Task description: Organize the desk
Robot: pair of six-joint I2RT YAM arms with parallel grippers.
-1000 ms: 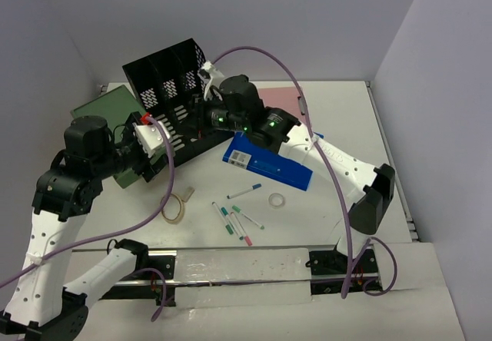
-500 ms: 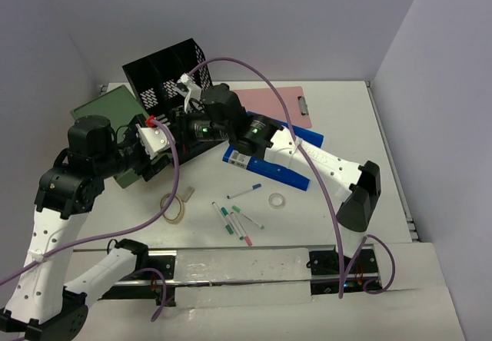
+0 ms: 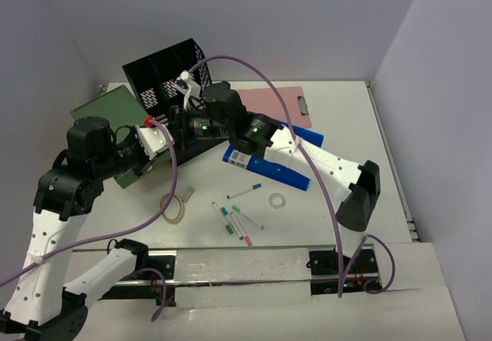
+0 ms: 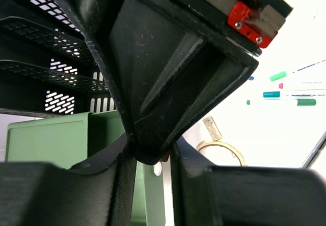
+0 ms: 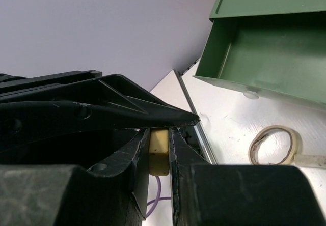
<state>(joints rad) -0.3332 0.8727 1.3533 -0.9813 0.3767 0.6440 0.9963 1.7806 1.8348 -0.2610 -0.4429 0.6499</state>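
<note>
- Desk (image 3: 346,126): flat white matte top, lilac-grey walls around it; everything below sits on it.
- Markers (image 3: 237,220): thin white barrels with green, blue and pink caps, loosely fanned, well nearer than the rack (image 3: 165,76) and to its right.
- Beige tape ring (image 3: 173,207): papery and round, lying flat nearer than the rack; a small tan tag (image 3: 187,193) lies just beside it.
- Clear tape ring (image 3: 277,200): smaller and glossy, farther right of the rack than the markers.
- Blue box (image 3: 270,166): long, flat carton with a white label at one end, print too small to read; just right of the rack's base.
- Left gripper (image 4: 153,157): jaws narrow, pinching a small cream block at the right gripper's fingertips.
- Right gripper (image 5: 159,144): jaws narrow, closed on the same cream block; I cannot tell what it is.
- Rack: black perforated mesh with several slots, tilted.
- Green box (image 3: 104,110): smooth and shallow, touching the rack's left side.
- Pink clipboard (image 3: 280,97): flat with a metal clip, right of the rack.
</note>
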